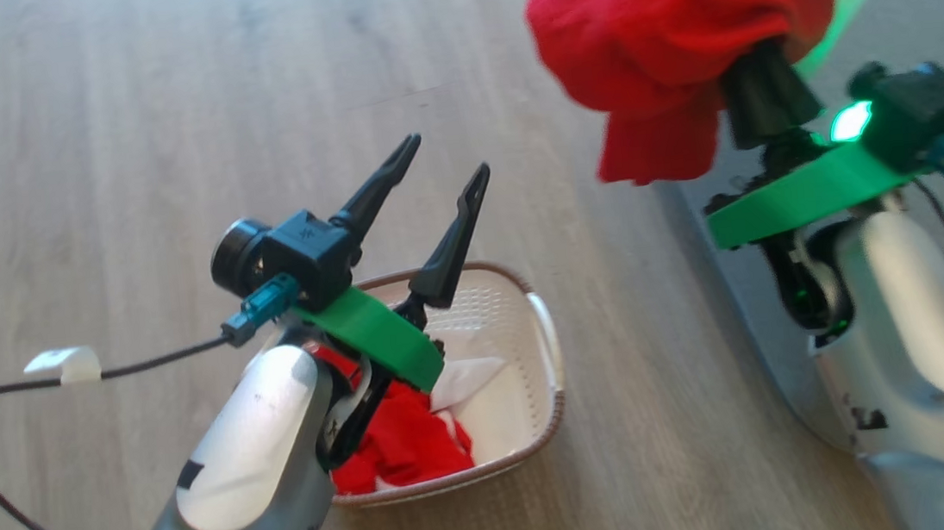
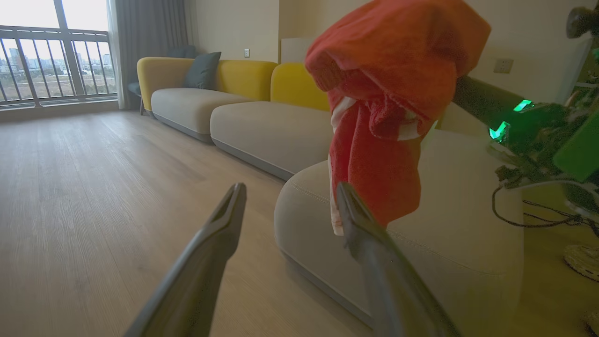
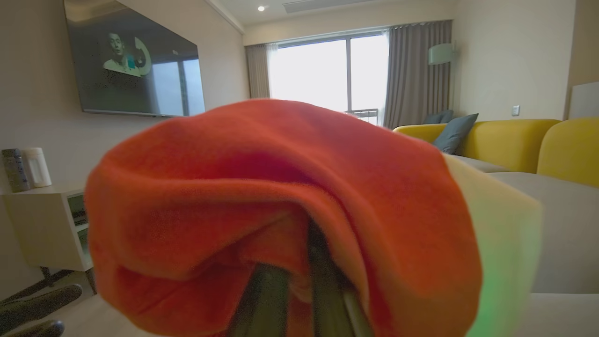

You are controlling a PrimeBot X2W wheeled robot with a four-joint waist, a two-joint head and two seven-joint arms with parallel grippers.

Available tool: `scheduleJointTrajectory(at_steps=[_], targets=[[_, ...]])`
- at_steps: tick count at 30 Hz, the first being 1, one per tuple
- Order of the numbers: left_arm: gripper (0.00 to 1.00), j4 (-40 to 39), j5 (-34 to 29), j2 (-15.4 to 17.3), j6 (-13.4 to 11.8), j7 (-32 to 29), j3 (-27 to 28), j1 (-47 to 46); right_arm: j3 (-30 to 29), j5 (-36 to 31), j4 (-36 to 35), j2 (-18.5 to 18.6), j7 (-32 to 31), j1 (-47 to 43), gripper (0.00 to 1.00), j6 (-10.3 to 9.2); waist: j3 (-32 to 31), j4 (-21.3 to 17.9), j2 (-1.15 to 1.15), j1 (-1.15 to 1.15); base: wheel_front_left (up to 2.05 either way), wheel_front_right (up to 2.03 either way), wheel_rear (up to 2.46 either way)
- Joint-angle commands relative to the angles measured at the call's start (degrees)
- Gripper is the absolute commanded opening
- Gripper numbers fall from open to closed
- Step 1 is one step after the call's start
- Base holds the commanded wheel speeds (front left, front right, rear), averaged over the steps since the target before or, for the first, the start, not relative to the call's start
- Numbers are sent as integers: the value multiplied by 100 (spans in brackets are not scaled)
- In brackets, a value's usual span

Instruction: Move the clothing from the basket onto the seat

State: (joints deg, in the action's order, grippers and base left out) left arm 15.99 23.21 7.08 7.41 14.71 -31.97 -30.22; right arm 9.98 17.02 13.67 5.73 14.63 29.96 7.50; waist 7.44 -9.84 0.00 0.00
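Hanging clothing (image 2: 388, 93) screens the grey seat (image 2: 468, 224).

red garment (image 1: 674, 29) bunched aloft near grey seat (image 2: 468, 210), red clothing (image 1: 403, 445) in basket (image 1: 545, 353)

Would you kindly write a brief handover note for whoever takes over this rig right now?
Left claw: open, empty, hovering over the basket.
Right claw: shut on a red garment, held up by the edge of the seat; its fingertips are hidden in the fabric.
Done: one garment is out of the basket.
Left: lay it on the seat, then fetch the red cloth and white cloth lying in the basket.
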Motion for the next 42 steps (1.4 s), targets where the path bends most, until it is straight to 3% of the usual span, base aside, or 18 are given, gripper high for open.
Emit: scheduleJointTrajectory(at_steps=[1,7,17,31,42], targets=[[100,-188,38,116,7,29,162,-152,31,-37,-250,-22,37,69,0,-1,-25,-223,0,0,0,0,0],[100,-196,41,202,7,29,131,18,-386,-49,-389,39,37,-146,0,-1,-31,-818,0,0,0,0,0],[100,-336,-44,275,7,29,142,151,-502,30,-495,-45,37,-374,0,-1,62,-1933,0,0,0,0,0],[100,-418,-2,376,7,29,-247,-284,-1405,-48,-1209,-204,37,-984,0,-1,639,-2103,0,0,0,0,0],[100,-764,-128,734,7,29,-363,-481,-1800,-375,-837,-56,37,-99,0,-1,1543,-2107,0,0,0,0,0]])
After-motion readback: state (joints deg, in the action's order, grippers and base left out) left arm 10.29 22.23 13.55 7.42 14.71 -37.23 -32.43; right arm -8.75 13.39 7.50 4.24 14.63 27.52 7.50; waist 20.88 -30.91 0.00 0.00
